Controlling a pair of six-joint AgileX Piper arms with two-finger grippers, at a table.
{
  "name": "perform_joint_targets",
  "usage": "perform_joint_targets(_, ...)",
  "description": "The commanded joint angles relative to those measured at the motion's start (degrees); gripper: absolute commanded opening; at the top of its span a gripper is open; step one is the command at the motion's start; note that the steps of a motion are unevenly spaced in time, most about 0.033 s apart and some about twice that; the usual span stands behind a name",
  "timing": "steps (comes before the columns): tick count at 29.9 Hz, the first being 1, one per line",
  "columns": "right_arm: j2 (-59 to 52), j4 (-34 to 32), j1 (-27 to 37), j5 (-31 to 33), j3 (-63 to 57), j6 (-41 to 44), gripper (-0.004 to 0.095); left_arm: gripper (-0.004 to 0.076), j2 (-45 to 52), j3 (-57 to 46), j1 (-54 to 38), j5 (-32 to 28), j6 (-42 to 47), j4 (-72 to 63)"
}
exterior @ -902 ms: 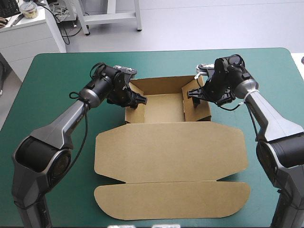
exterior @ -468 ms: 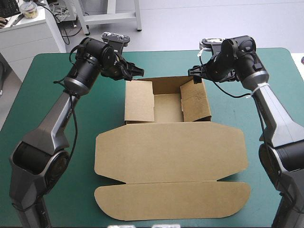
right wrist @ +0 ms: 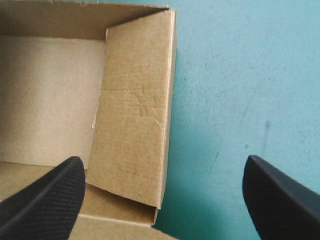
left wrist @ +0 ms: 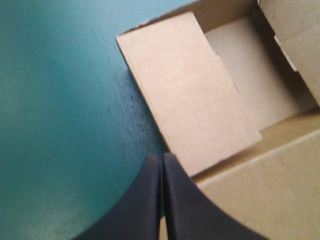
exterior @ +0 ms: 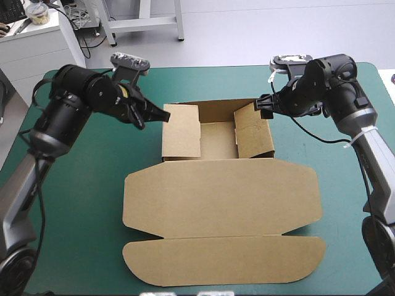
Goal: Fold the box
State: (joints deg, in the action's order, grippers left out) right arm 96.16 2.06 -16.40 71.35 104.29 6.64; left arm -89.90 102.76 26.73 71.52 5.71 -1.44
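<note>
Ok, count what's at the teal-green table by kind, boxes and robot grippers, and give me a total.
Brown box: 1
Grippers: 2 (left gripper, fingers shut; right gripper, fingers open)
Total: 3

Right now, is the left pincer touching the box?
No. High view: the left pincer sits at the box corner, but raised clear of it.

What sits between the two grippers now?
The tray end of the box, side flaps folded in, lies between the left gripper and the right gripper; the high view shows it.
</note>
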Motion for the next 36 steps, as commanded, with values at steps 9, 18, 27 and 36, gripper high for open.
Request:
perform_joint_targets(9,2.47,0.17,0.18,-2.56,-0.84,-1.26,0.0786,-0.0010,22.38,-25.74,0.28,1.35,-3.86,-0.32)
perform_joint_targets(18,9.69,2.02,0.18,-6.39,-0.61,-2.38,0.0786,-0.0010,35.99,-38.45,0.28,0.70,-6.45,0.47)
perform_joint_targets(27,12.26,2.67,0.18,-6.33,-0.61,-3.92,0.0778,-0.0010,48.51,-46.34,0.28,-4.00,-6.45,1.44)
perform_joint_targets(36,14.64,3.12,0.18,-2.63,-0.61,-3.92,0.0159,-0.0010,55.17,-50.03,0.28,-4.67,-6.45,1.44)
